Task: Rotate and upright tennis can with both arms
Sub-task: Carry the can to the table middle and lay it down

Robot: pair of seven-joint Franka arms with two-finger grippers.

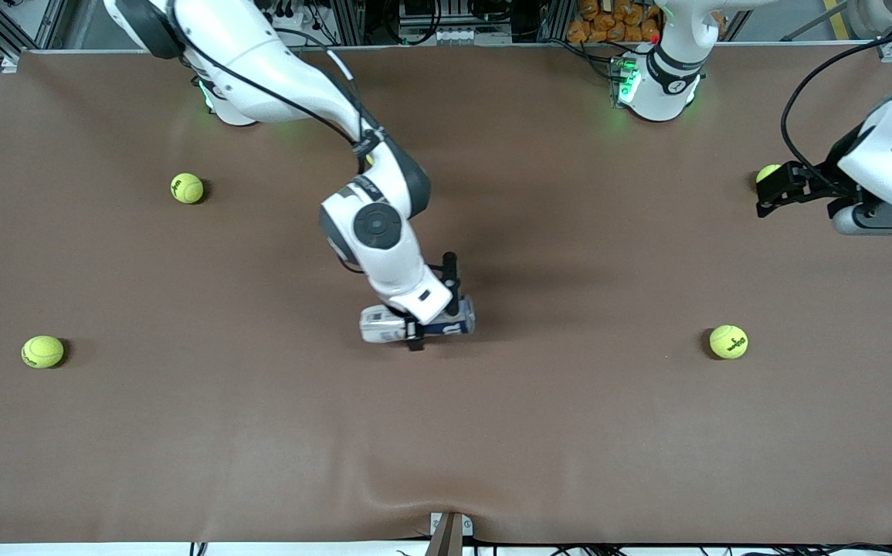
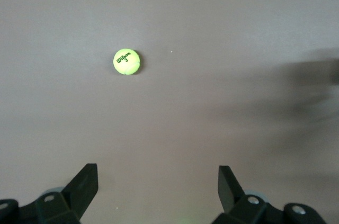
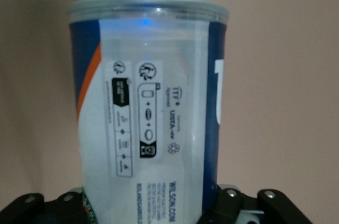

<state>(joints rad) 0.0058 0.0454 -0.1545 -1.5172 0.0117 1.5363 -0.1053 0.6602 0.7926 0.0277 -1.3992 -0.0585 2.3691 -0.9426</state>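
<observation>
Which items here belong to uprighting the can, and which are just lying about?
Job:
tennis can, held on its side above the table
right gripper, clamped across it
left gripper, open, waiting above a ball

Lying about:
tennis balls

Glossy clear-plastic tennis can (image 3: 149, 113), matt brown table (image 1: 569, 432) covering, perhaps cloth; fuzzy felt ball (image 2: 126, 61).

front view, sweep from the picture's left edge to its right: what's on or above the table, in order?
tennis ball → tennis ball → tennis can in the right end effector → tennis ball → tennis ball → left end effector
</observation>
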